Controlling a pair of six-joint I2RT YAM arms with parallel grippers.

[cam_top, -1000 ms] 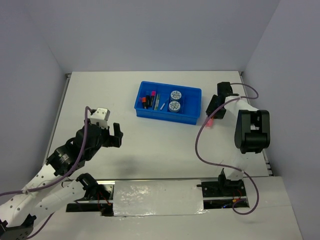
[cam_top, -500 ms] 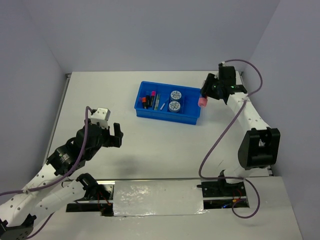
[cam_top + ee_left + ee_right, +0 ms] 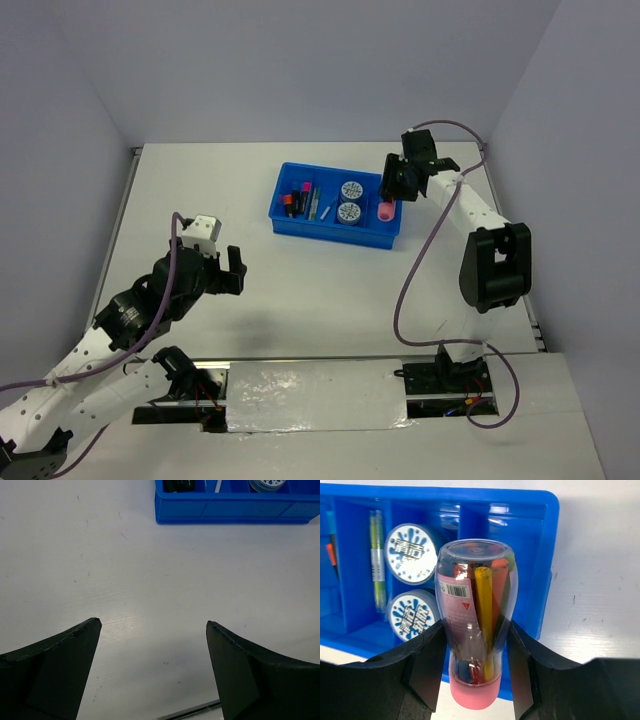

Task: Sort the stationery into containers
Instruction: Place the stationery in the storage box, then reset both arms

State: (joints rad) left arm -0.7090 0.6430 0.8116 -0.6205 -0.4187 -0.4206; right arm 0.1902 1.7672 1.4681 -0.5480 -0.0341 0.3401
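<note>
**While the right gripper holds the pink tube at the tray, the left one stands open**

As the right wrist view shows it, the right gripper (image 3: 474, 672) has its two fingers closed against the sides of the pink tube (image 3: 475, 610). It is a clear bottle-shaped tube with a pink cap and coloured sticks inside. The tube is over the end compartment of the blue tray (image 3: 336, 233). The outer wall of the tray is just beside the tube on one side, and a divider is just beside it on the other side. I cannot tell if the tube touches the floor of the compartment. Beyond the outer wall there is open white table (image 3: 300, 300), so on that side of the gripper there is room.

On the other side of the gripper, in the next compartment, lie the two round rolls (image 3: 414, 552), one in front of the other. One compartment further lie the thin pens (image 3: 376, 560). The highlighters (image 3: 293, 201) are at the end of the tray far from this gripper.

The left gripper (image 3: 152, 625) is wide open and holds nothing. Bare table lies under it and all around it. The near wall of the tray is ahead of it, well apart.

The table is white with small marks. Plain pale walls (image 3: 300, 70) close it on three sides, and the right arm is near the right wall.
</note>
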